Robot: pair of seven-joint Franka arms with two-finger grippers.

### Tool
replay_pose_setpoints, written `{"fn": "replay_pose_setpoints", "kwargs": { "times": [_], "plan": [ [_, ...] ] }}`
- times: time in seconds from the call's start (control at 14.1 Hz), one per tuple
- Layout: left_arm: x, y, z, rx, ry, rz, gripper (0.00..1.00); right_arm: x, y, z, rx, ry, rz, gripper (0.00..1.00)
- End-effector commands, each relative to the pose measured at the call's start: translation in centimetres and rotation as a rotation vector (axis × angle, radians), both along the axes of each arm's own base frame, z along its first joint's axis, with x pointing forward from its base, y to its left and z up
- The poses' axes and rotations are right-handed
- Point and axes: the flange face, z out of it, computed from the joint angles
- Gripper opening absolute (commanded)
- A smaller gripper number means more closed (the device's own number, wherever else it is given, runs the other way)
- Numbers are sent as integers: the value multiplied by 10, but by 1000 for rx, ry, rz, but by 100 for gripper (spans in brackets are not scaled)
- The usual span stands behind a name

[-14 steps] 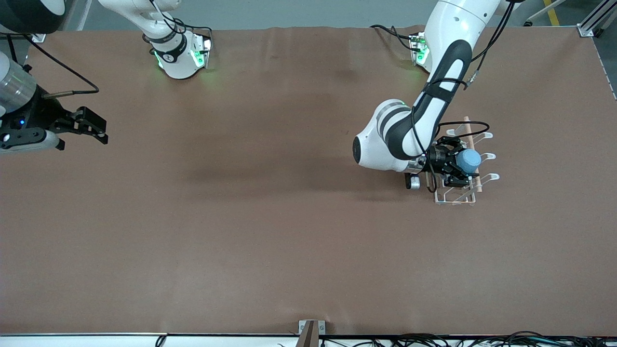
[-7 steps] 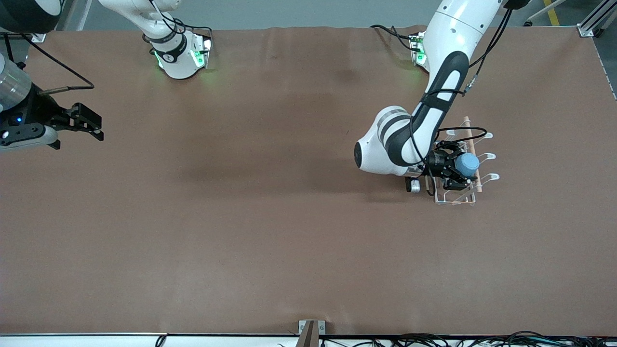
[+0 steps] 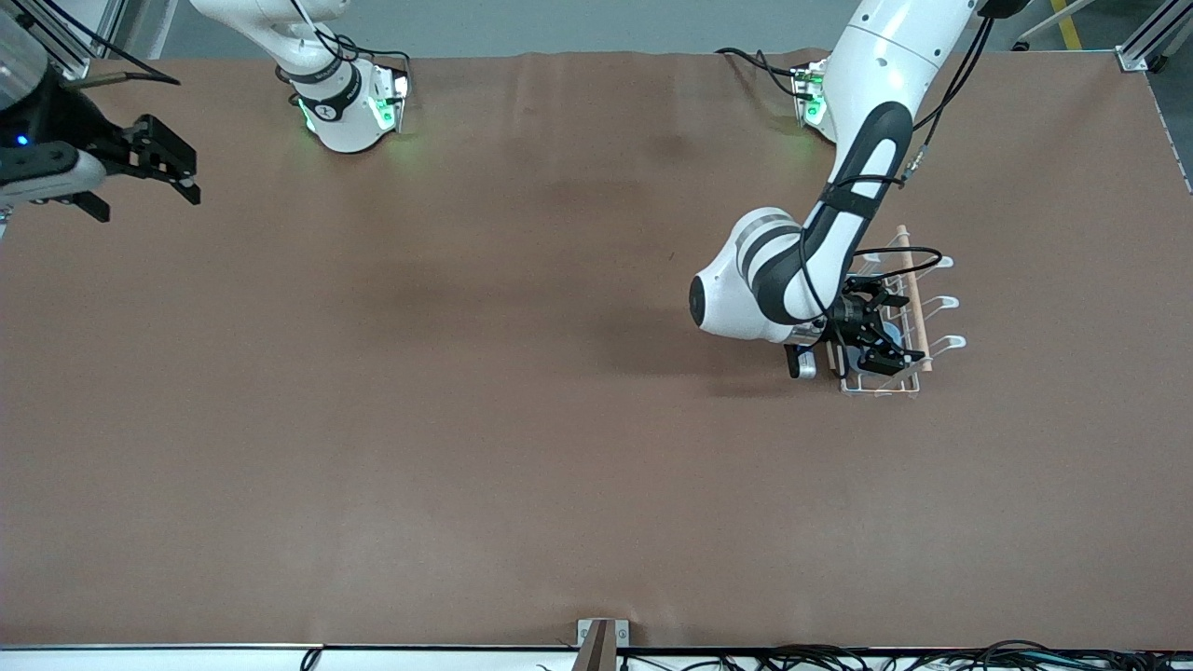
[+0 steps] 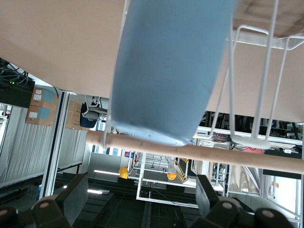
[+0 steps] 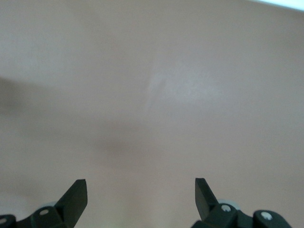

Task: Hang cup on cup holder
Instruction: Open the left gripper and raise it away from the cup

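Note:
The light-blue cup (image 4: 171,71) hangs on the white wire cup holder (image 4: 266,71), its closed end against the wooden rod (image 4: 237,154). My left gripper (image 4: 140,187) is open just short of the cup, both fingers apart from it. In the front view the left gripper (image 3: 884,333) sits over the cup holder (image 3: 946,303) and hides most of the cup (image 3: 892,333). The prong inside the cup is hidden. The right gripper (image 3: 172,163) is open and holds nothing, waiting over the right arm's end of the table; the right wrist view shows the same gripper (image 5: 140,187) over bare brown table.
The cup holder stands on the brown table cover (image 3: 522,419) toward the left arm's end, its rod (image 3: 911,280) running across its top. The left arm's elbow (image 3: 736,289) hangs low beside the cup holder. Cables (image 3: 839,657) lie along the table's front edge.
The left gripper has opened and let go of the cup, which now stays on the cup holder. The right gripper has drawn back toward the robots' side of the table.

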Motion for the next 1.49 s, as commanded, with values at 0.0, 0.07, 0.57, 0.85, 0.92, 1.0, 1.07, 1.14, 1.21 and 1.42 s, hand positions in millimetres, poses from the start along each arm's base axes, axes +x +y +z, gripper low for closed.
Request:
{"fn": "replay_pose_setpoints", "kwargs": {
  "times": [0.0, 0.07, 0.57, 0.85, 0.92, 1.0, 1.07, 1.14, 1.21, 1.42],
  "plan": [
    [5, -2, 47, -54, -74, 5, 100, 23, -1, 0, 27, -50, -25, 100],
    [10, -6, 64, -104, -104, 25, 100, 24, 1, -1, 24, -49, -21, 100],
    [56, 56, 226, -691, -420, 492, 100, 27, -1, -4, 26, -51, -29, 100],
    [64, 119, 312, -914, -586, 745, 100, 43, -9, -22, 29, -38, -40, 100],
    [58, 120, 329, -915, -671, 796, 100, 43, -13, -22, 29, -42, -41, 100],
    [51, 122, 348, -920, -761, 853, 100, 44, -14, -24, 29, -37, -41, 100],
    [42, 122, 366, -933, -844, 923, 100, 42, -14, -23, 28, -32, -44, 100],
    [35, 118, 377, -954, -894, 990, 100, 42, -12, -22, 29, -35, -46, 100],
    [30, 116, 386, -983, -916, 1044, 100, 42, -11, -23, 28, -30, -44, 100],
    [31, 141, 412, -1047, -947, 1103, 100, 40, -13, -26, 27, -15, -49, 100]
  ]
}}
